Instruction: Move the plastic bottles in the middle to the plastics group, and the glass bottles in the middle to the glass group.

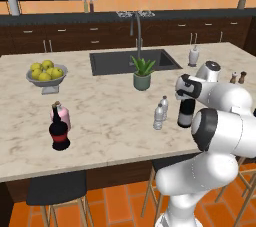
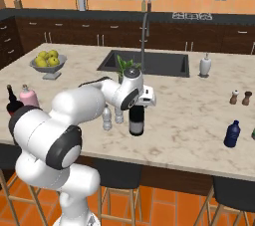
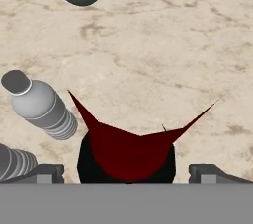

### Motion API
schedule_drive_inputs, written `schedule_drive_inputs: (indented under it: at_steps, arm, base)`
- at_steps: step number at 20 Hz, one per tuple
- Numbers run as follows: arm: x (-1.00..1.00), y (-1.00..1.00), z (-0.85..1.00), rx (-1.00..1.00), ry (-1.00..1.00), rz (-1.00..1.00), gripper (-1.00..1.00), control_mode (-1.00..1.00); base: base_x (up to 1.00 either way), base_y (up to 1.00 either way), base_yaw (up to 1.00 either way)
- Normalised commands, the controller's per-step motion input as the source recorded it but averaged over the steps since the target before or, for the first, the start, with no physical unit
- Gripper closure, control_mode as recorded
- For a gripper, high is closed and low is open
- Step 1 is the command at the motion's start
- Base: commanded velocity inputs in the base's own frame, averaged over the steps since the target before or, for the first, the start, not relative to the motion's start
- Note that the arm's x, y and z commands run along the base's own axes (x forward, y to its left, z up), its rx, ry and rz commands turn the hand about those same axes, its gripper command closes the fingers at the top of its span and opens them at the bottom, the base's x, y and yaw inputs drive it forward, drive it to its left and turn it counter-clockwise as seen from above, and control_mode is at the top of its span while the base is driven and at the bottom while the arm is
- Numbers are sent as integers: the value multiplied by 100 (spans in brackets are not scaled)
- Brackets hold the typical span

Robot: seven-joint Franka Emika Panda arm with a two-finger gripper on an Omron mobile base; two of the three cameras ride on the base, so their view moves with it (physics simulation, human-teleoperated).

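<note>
the gripper hangs directly above the wine bottle, jaws spread wide, grasping nothing; two plastic water bottles stand just left of it.

Counter — beige marble with grey-brown veining. Wine bottle: dark, nearly black, with red foil at the neck. Two water bottles are clear and greyish, ribbed. Squat bottle is black with a red label; the small one behind it is pink. Lemons are yellow in a grey bowl. Plant is green — its pot grey-green. Far bottle is deep blue. Floor is orange tile.
</note>
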Motion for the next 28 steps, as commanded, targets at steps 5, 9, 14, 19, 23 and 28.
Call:
schedule_drive_inputs:
  at_steps: [5,9,14,19,23,28]
  arm:
    - [0,0,0,0,0,0,100,-100]
    - [-9,0,0,0,0,0,100,-100]
    - [-50,4,9,0,0,0,100,-100]
    - [-52,26,25,0,0,0,100,-100]
    - [-41,50,29,0,0,3,100,-100]
    - [-30,72,23,0,0,6,100,-100]
  base:
    - [0,0,0]
    - [0,0,0]
    - [0,0,0]
    - [0,0,0]
    - [0,0,0]
    - [0,0,0]
